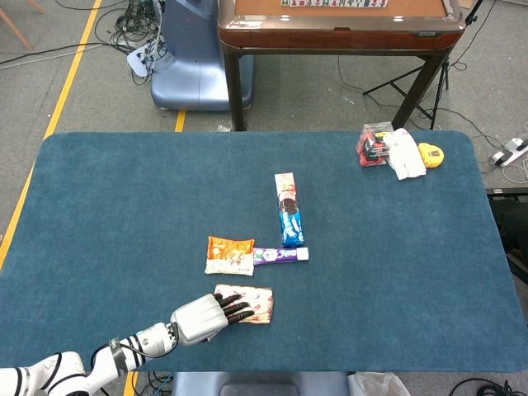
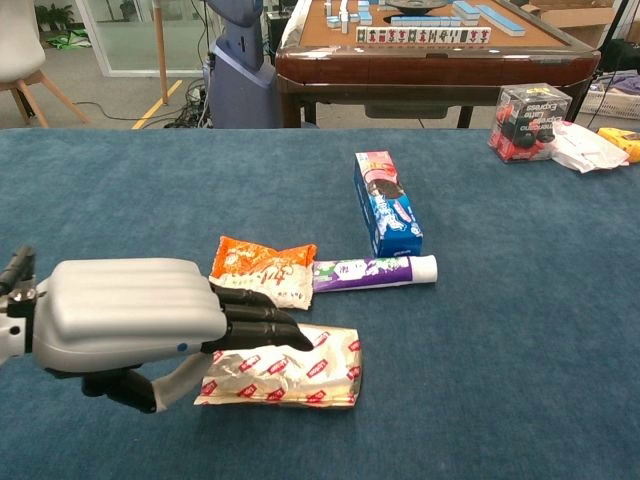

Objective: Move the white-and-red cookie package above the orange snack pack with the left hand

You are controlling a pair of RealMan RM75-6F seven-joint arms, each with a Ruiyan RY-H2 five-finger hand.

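Where the near edge of the blue table [image 1: 107, 206] is approached, the white-and-red cookie package [image 2: 300, 370] is seen lying flat: a crinkled, silvery-white foil pouch printed with rows of small red labels, its long side running left to right. It is placed just in front of the orange snack pack [image 2: 258, 270], whose upper part is orange and lower part pale; the two are near each other but whether they touch cannot be told. A purple-and-white tube [image 2: 375, 271] is laid end-on beside the snack pack, and a blue-and-pink cookie box [image 2: 386, 203] is set behind the tube, pointing away from the robot.

The left hand [image 2: 150, 320] is held over the left end of the cookie package, its dark fingers [image 2: 260, 330] stretched forward and kept close together over the foil, with the thumb hanging lower at the near side. Nothing is clasped; whether the fingertips rest on the foil cannot be told. In the head view the same hand [image 1: 206, 315] is shown overlapping the package's left edge. The right hand is not shown in either view.

At the far right corner a clear plastic box [image 2: 528, 121] is seen with dark and red contents packed inside; what they are cannot be made out. A white bag [image 2: 583, 146] and a yellow object [image 1: 430, 154] are placed beside it.
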